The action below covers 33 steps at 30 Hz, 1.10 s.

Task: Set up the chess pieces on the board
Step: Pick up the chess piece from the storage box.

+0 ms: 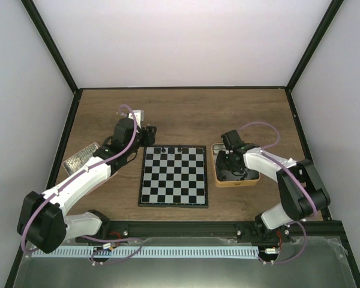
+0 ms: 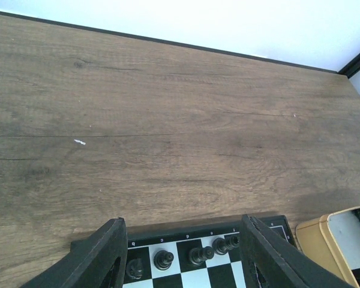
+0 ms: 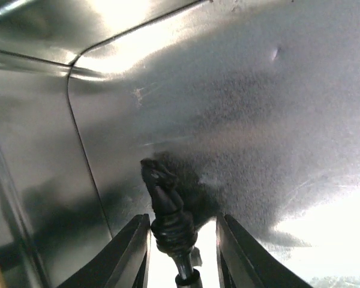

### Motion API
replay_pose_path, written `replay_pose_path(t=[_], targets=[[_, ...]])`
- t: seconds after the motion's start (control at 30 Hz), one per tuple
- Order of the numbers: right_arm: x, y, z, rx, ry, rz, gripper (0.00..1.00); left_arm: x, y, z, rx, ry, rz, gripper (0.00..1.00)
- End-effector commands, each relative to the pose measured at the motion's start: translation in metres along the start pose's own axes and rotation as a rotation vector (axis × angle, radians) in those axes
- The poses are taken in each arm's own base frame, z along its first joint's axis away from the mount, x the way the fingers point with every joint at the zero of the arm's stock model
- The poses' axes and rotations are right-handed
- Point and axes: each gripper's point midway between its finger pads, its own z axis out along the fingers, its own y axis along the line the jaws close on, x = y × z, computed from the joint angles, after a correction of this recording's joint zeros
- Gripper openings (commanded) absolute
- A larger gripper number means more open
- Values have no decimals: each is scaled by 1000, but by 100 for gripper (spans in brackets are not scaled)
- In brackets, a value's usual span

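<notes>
The board (image 1: 174,180) lies at centre frame in the top view. Several chess pieces (image 2: 163,259) line its far edge, with open counter (image 1: 186,114) beyond. The left fingers (image 2: 102,258) stand wide and empty over that edge. The right fingers (image 3: 126,258) narrowly bracket one black piece (image 3: 165,198) beside the tin (image 1: 237,183) wall, with a gap on one side.

Left fingers (image 2: 102,258) apart; right fingers (image 3: 129,258) slightly apart.

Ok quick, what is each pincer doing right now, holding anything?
Left pincer: open, holding nothing.
Right pincer: a black chess piece sits between its fingers inside the tin; whether it is gripped cannot be told.
</notes>
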Motion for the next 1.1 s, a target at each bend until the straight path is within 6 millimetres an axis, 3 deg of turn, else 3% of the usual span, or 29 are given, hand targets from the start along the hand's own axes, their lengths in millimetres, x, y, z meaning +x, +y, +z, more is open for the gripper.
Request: replay_pose_path(t=[0.0,0.23,0.37,0.53,0.67,0.8,0.93,1.07], targets=[[-13,3,0,41,-43,-54,30,-6,-2,-1,10,-17,-3,54],[-15,-7,6,95,-56,-55,23,-6,-2,-2,13,-20,-5,53],[-17,-11,7,123,-67,-66,13,-6,-2,-2,12,-20,-5,54],[-28,-3,-10,98,-138,-68,11,-7,-3,-4,17,-23,-12,55],[-45,25,-44,-43,-244,-100,11,-9,-19,-6,100,-13,-4,61],[-50,71,-84,-303,-324,-204,11,-14,-49,-11,255,9,13,68],[-32,126,-132,-661,-337,-366,11,-20,-82,-21,434,34,12,71],[-5,161,-168,-927,-283,-502,11,-18,-116,-31,619,127,-39,73]])
